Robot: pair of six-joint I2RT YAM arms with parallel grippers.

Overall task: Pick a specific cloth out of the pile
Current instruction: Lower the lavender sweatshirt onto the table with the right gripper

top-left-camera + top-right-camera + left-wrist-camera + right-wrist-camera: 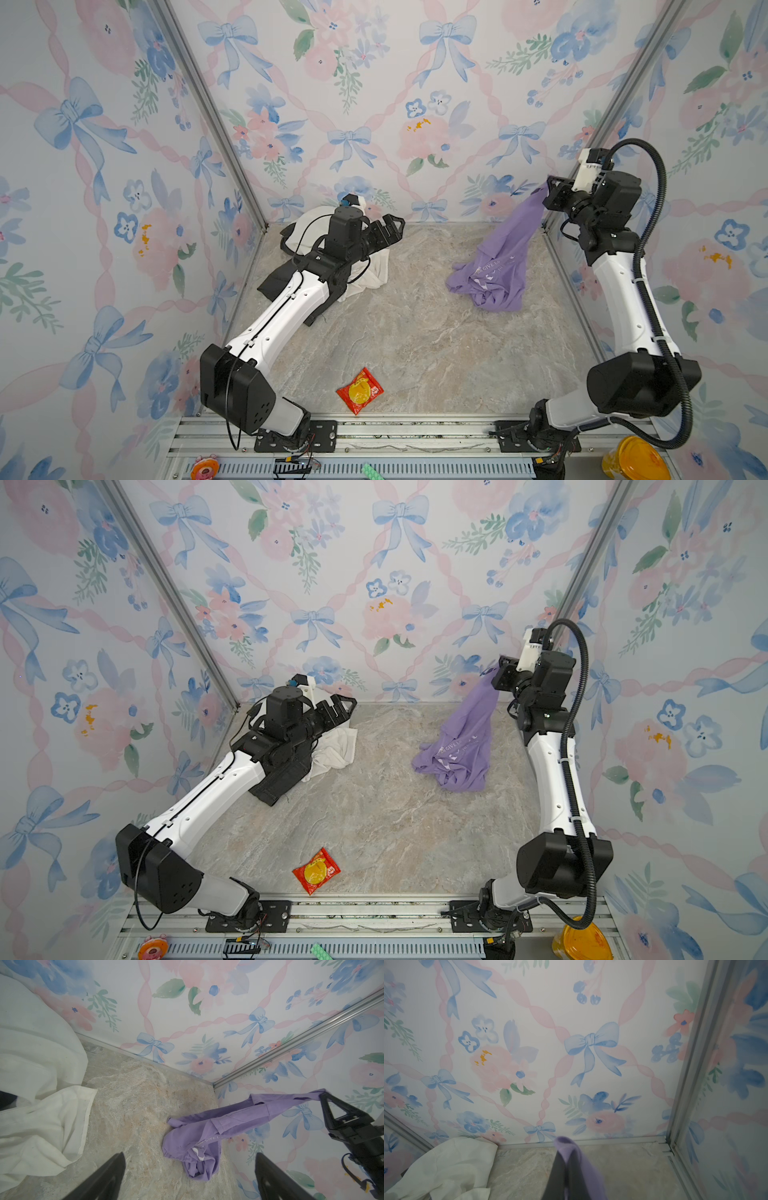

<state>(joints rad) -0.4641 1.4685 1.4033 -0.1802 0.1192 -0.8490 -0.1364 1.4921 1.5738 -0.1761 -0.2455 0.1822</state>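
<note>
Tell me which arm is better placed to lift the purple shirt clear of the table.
Right: the right pincer is shut on the purple shirt, whose lower part lies on the table. The left pincer hangs open and empty over the pile.

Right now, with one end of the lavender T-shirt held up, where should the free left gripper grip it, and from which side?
Probably the bunched lower folds of the lavender T-shirt, approached from above on the mid-table side. They lie heaped and loose on the table, while the upper part hangs stretched from the shut right gripper.
</note>
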